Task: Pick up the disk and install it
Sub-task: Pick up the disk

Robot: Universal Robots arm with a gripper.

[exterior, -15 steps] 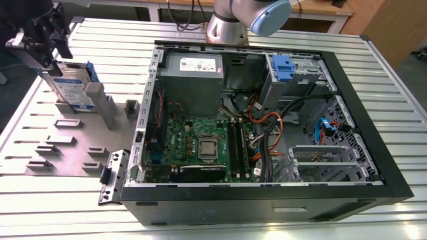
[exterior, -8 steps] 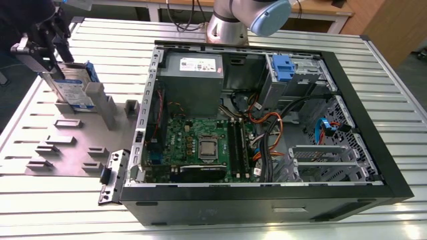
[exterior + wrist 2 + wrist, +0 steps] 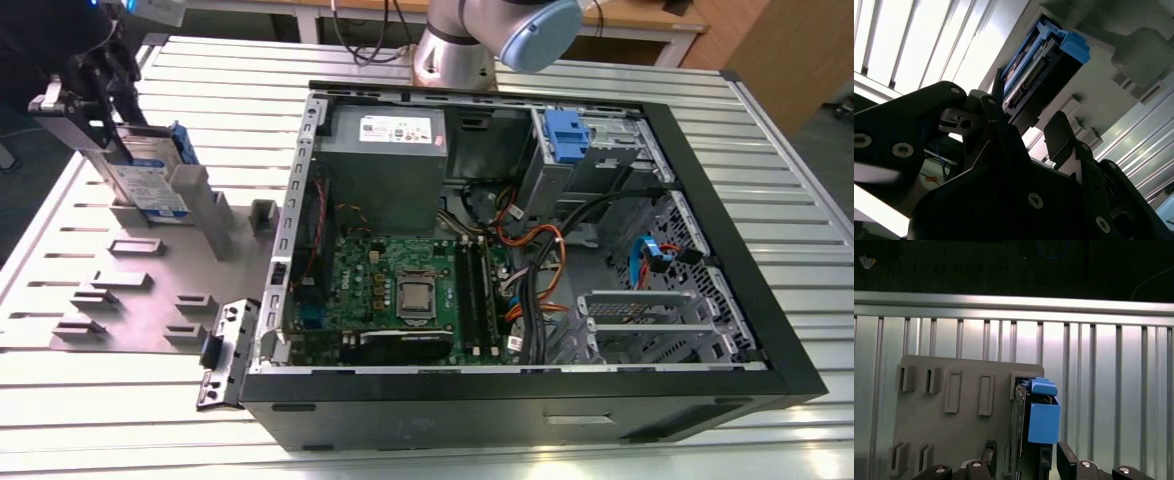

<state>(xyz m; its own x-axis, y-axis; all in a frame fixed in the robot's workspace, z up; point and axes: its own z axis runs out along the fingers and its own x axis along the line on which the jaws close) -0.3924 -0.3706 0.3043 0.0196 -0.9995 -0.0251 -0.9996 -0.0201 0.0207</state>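
Disk stands on edge in a corner slot of the grey fixture plate, its bright blue carrier frame clipped around it and the frame's tabs pointing sideways. The open computer case lies just beside the plate, on the exterior view's right.

The gripper hangs over that corner of the plate with its claw part open. In both wrist views the 2 black fingers straddle the disk's upper end, 1 on each flat side, and neither looks pressed against it.

The spacing looks uneven in the first wrist view: 1 finger sits nearly against the blue frame, while the other stands clear of the bare metal side. That suggests 3 risks:

- **Tipping:** the near finger would probably meet the disk first on closing and push it sideways, tilting it in the slot.
- **Jamming:** a tilted disk could bind against the slot's walls on the way up, or drag the plate with it.
- **Slipping:** a grip taken on the plastic frame rather than the metal body may flex it or slip.
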